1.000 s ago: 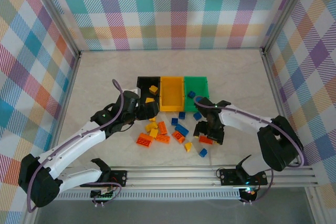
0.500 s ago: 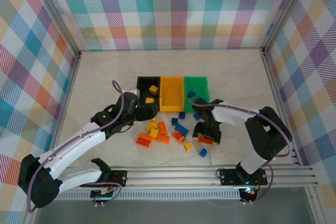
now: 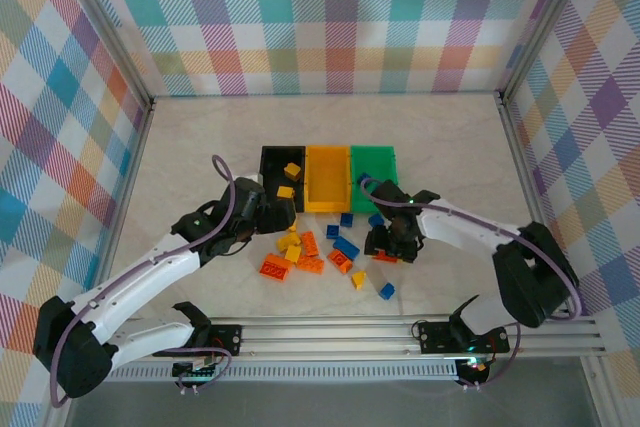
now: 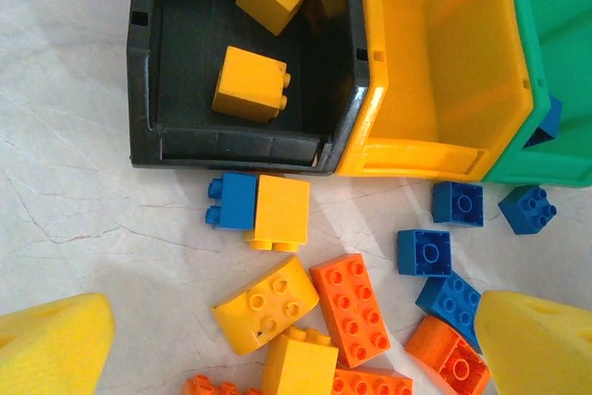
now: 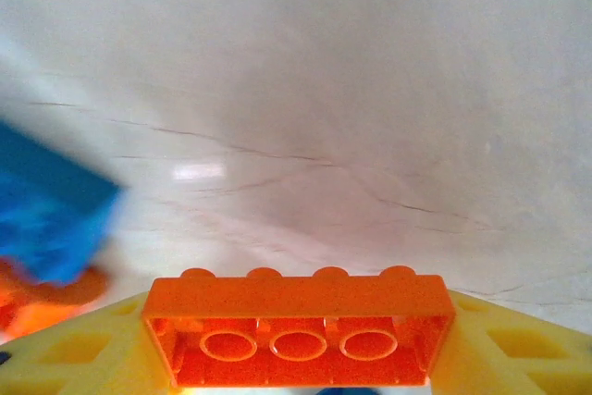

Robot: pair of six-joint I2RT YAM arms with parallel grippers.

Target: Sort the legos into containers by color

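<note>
Closest to the arm bases, a lone blue brick (image 3: 386,291) and a small yellow brick (image 3: 358,279) lie loose on the tabletop (image 3: 200,147).

Just past them, the right jaws are clenched on a long orange brick (image 5: 298,330). It sits between the yellow pads (image 5: 83,349), held by its two short ends. That is a small hold. If the arm swings fast, the brick could tip or slide out and drop back among the others. A blurry blue brick (image 5: 46,210) is very near these jaws, so a low swing could knock it away.

In the middle lies the pile of bricks (image 3: 310,252). The left jaws hang over it, spread wide, with nothing in them. Under them a blue block (image 4: 231,201) and a yellow block (image 4: 282,213) touch each other, just beside the black bin (image 3: 272,159). If the jaws come down there, they could grab both at once, and one would land in the wrong bin. The two arms are also near each other over the pile, so they could bump.

Farthest away, three bins stand in a row. The black bin holds two yellow cubes (image 4: 252,83). The green bin (image 3: 380,162) holds a blue piece (image 3: 364,179). The yellow bin (image 3: 327,182) between them looks empty, so I think the orange brick goes there. A drop off to one side could hit a wall or fall in a neighbour bin.
</note>
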